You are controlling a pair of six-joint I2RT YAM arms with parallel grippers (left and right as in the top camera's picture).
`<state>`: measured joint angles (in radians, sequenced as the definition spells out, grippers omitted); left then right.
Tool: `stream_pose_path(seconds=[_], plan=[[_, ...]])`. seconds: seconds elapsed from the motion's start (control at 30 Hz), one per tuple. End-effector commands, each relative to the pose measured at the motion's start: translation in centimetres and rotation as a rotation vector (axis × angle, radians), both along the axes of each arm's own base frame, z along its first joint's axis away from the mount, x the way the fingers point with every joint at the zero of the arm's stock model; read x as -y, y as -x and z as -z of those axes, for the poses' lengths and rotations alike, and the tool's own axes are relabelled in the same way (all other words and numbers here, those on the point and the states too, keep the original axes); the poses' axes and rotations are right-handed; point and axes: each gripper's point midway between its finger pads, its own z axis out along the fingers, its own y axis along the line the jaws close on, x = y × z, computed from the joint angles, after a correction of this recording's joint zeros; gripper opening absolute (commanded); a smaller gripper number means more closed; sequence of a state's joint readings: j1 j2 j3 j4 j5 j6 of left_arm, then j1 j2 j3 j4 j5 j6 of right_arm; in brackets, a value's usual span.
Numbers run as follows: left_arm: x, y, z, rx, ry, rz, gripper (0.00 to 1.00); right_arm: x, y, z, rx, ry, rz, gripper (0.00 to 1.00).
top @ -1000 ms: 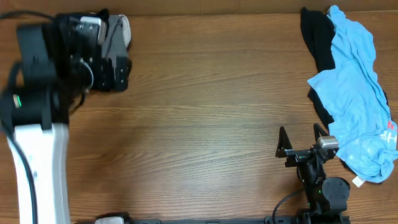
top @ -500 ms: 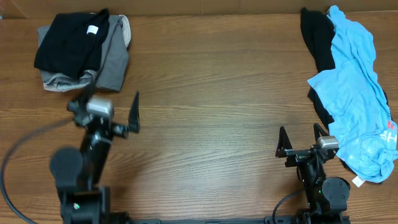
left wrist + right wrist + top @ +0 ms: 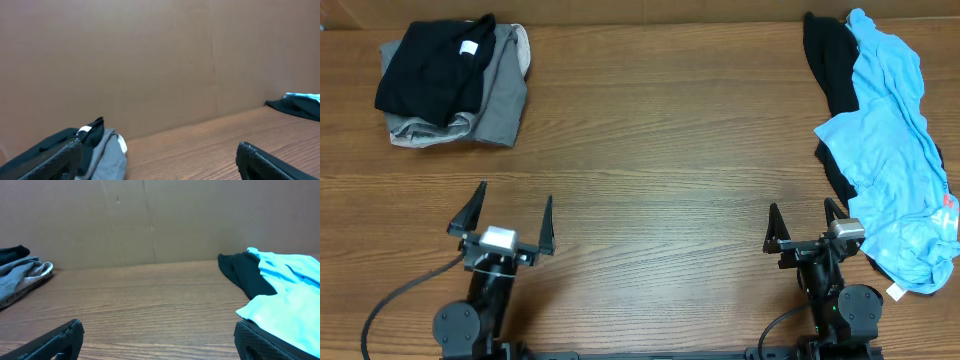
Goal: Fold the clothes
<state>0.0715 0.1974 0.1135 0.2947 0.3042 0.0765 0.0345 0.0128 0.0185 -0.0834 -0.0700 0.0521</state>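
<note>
A folded stack (image 3: 450, 85) lies at the far left: a black garment (image 3: 428, 68) on grey ones. In the left wrist view it shows at the lower left (image 3: 95, 150). An unfolded light blue shirt (image 3: 895, 150) lies crumpled over a black garment (image 3: 830, 60) at the right edge; both show in the right wrist view (image 3: 285, 290). My left gripper (image 3: 500, 215) is open and empty near the front left. My right gripper (image 3: 805, 228) is open and empty near the front right, just left of the blue shirt's lower end.
The wooden table (image 3: 660, 150) runs between the two piles. A brown cardboard wall (image 3: 150, 60) stands along the far edge. Both arm bases sit at the front edge.
The left arm has drawn back from over the folded stack to the front left of the table, its gripper open. The right arm and the clothes have not moved.
</note>
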Motion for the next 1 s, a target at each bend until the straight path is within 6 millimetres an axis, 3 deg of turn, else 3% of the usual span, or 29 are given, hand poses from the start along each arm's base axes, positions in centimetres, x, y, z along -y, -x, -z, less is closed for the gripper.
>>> stream_pose_path(seconds=[0.0,0.27,0.53,0.97], plan=[[-0.5,0.4,1.0,0.024,0.015,-0.025,1.00,0.1,0.0,0.2,0.003,0.001,0.008,1.00],[-0.5,0.8,2.9,-0.001,0.014,-0.030,1.00,0.1,0.0,0.2,0.003,0.001,0.008,1.00],[-0.6,0.3,9.3,-0.268,0.038,-0.034,1.00,0.1,0.0,0.2,0.003,0.001,0.008,1.00],[-0.6,0.3,9.2,-0.265,0.042,-0.030,1.00,0.1,0.0,0.2,0.003,0.001,0.008,1.00]])
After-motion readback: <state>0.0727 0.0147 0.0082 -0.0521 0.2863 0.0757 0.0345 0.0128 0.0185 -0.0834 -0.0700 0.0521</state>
